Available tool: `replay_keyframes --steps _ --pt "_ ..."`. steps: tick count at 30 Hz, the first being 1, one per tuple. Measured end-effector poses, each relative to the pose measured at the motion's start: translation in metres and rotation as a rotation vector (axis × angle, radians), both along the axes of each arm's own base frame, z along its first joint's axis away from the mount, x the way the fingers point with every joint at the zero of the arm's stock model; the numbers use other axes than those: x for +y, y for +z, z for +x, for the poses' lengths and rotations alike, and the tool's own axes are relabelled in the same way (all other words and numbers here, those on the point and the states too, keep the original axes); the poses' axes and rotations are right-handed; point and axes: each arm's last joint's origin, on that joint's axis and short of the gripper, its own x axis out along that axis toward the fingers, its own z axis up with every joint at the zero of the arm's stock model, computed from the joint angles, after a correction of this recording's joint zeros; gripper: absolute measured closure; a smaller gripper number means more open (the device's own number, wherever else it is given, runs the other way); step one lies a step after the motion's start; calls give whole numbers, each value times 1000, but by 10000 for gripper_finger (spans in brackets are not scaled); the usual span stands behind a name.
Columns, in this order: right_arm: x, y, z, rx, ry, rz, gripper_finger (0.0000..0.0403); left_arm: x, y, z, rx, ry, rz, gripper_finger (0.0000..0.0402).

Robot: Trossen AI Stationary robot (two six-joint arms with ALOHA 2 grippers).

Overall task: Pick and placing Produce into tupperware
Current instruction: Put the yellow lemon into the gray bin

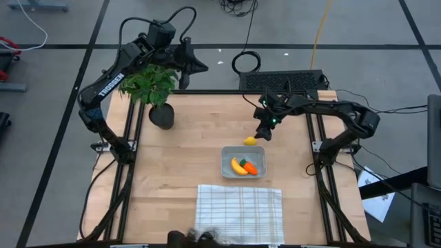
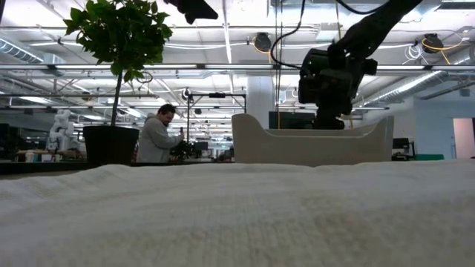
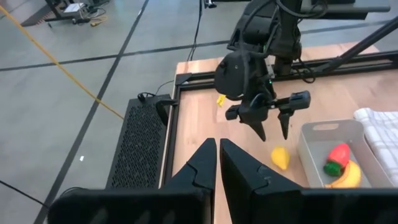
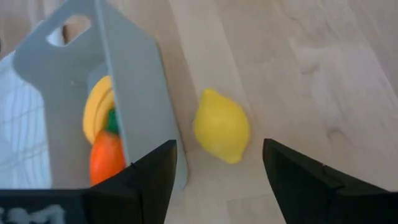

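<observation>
Your right tool (image 1: 264, 132) hangs over the counter (image 1: 186, 158) toward its far right part, just above and beside the lemon (image 1: 250, 140). In the right wrist view its fingers (image 4: 140, 180) are spread wide apart with nothing between them, and the lemon (image 4: 221, 126) lies on the bare wood in the gap ahead of them. The left wrist view shows the same tool (image 3: 273, 124) with its two fingers pointing down and parted, the lemon (image 3: 280, 157) just below.

The lemon sits right beside the far wall of the tupperware (image 1: 227, 153), outside it; whether it touches the wall you cannot tell. The tupperware stands right of the counter's middle. Inside it lie the banana (image 1: 237, 166) and the carrot (image 1: 249, 167) side by side, the carrot on the side toward the right edge.

Your left tool (image 3: 217, 163) is held high beyond the far left corner of the counter, above the potted plant (image 1: 153, 86), and its fingers are closed together on nothing.

The white checked cloth (image 1: 240, 213) lies flat along the near edge, just nearer than the tupperware. In the low view a person (image 2: 157, 135) stands in the room beyond the counter.
</observation>
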Motion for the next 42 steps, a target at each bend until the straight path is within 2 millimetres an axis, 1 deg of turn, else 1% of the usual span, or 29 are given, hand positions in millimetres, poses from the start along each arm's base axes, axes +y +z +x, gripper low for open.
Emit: replay_keyframes --steps 2,7,10,13,16,21,26,31,35,42 --pt "-2 -4 0 16 -6 10 173 1 -5 1 12 -1 -6 376" --pt "-4 -7 3 17 7 4 173 5 -14 2 34 4 -25 376" --pt "-7 -7 10 11 50 -16 173 5 -19 2 36 -29 -35 376" --pt "-11 -9 18 40 106 -13 174 6 -19 1 22 -59 -46 376" --pt "-17 -10 27 60 149 -13 174 7 -19 0 20 -54 -48 376" --pt "-21 -10 32 80 235 -20 174 12 -19 -4 19 -35 -52 376" --pt "-18 -11 32 57 283 19 174 16 -19 -8 15 -27 -57 376" --pt "-13 -10 36 53 310 15 174 17 -18 -9 2 -48 -70 376" --pt "-11 -12 41 32 321 -12 174 17 -18 -9 3 -46 -70 376" --pt "-13 -16 43 50 321 -68 174 17 -18 -9 3 -47 -71 376"
